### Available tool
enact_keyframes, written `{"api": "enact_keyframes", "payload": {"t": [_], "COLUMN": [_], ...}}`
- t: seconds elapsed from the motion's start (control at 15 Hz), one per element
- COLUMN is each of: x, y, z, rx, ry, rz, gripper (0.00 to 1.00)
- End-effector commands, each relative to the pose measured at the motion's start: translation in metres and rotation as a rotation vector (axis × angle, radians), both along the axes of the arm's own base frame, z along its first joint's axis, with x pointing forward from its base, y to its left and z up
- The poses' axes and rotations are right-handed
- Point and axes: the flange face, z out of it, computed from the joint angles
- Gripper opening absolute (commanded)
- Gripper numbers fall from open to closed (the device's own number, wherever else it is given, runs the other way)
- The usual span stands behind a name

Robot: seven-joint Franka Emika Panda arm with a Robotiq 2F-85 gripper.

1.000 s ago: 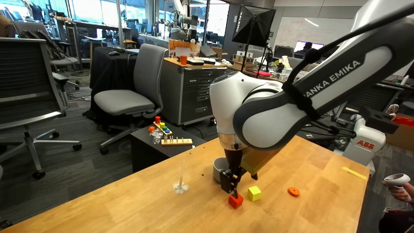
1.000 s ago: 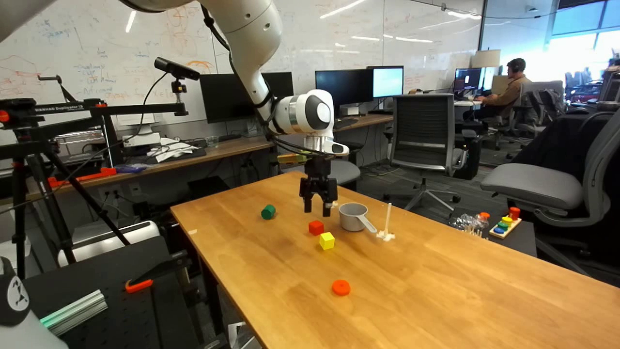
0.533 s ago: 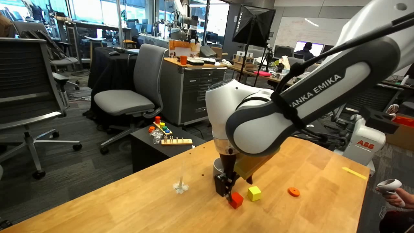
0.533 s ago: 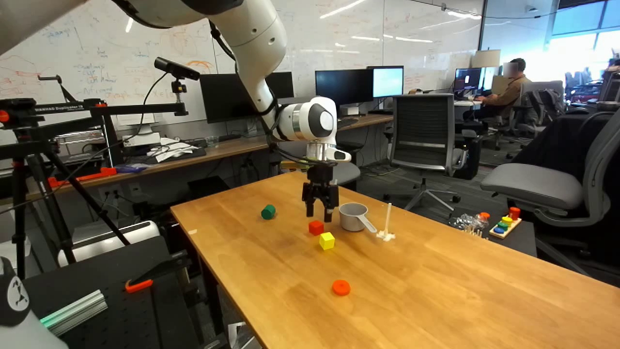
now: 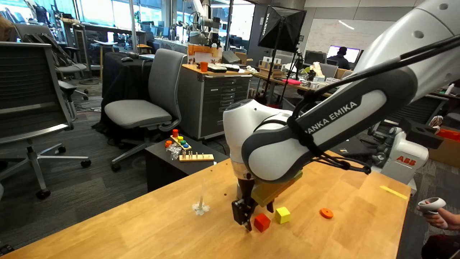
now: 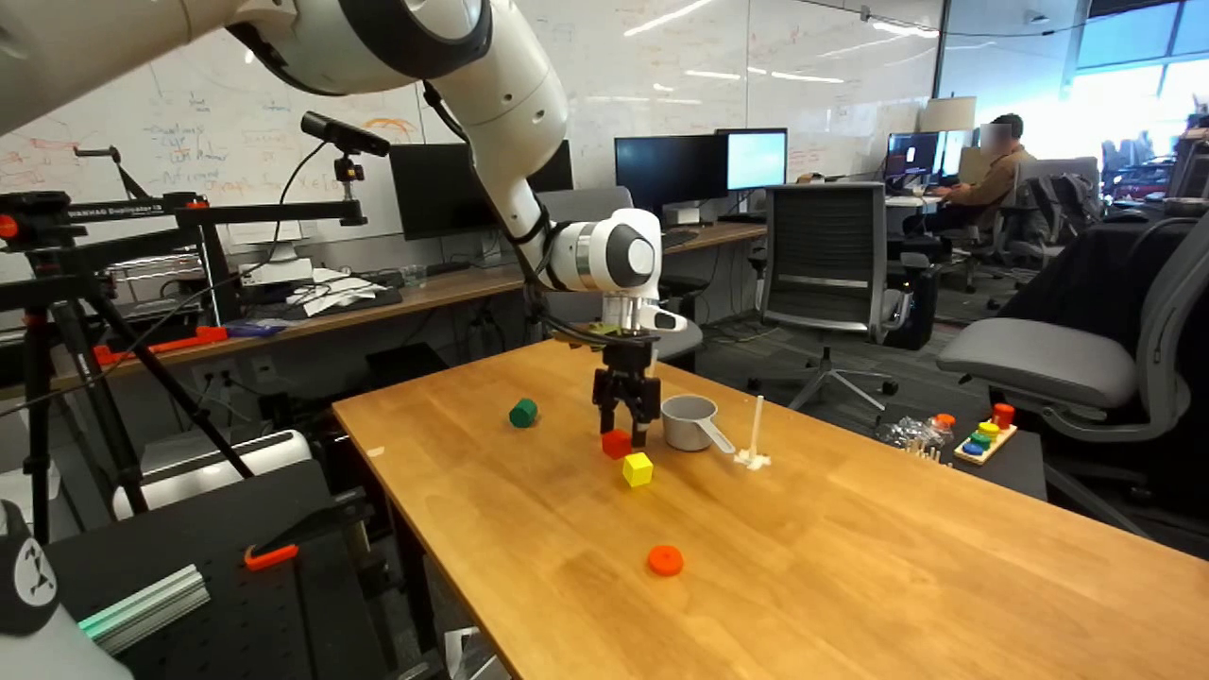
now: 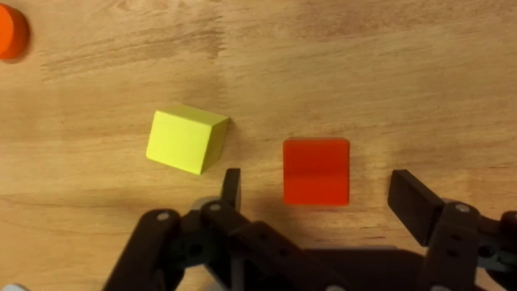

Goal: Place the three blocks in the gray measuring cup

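The gripper [image 7: 317, 184] has been lowered since the earlier frame, while the red block [image 7: 316, 173], the yellow block [image 6: 638, 469], the flat orange block [image 6: 665, 560] and the cup [image 6: 678, 434] have been left where they were on the table [image 6: 850, 548]. Its fingers [image 7: 414, 210] are held apart, one on each side of the red block, and in the wrist view a gap is seen beside each. The yellow block is set near it, the flat orange block well apart, and the cup is stood upright close by, its handle [image 6: 718, 438] pointed toward a thin stick [image 6: 757, 425]
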Motion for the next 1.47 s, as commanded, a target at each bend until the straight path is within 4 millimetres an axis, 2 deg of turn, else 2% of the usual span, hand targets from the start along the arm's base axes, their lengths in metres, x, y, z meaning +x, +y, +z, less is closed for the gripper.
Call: {"api": "enact_keyframes", "payload": {"t": [0.0,0.2,0.53,0.73,0.8,0.87,0.93,1.4], "x": [0.012,0.016,0.021,0.024,0.024,0.023,0.023,0.02], "y": [0.009,0.005,-0.009,-0.018,-0.019,-0.02,-0.02,0.006], "z": [0.002,0.005,0.009,0.01,0.01,0.01,0.01,0.019], "rx": [0.004,0.014,0.033,0.04,0.036,0.034,0.038,0.032], "ry": [-0.019,-0.019,-0.014,-0.009,0.0,0.005,0.01,0.002], "rz": [-0.02,-0.048,-0.112,-0.146,-0.151,-0.151,-0.148,-0.08], "gripper": [0.69,0.43,0.05,0.0,0.26,0.26,0.3,0.84]}}
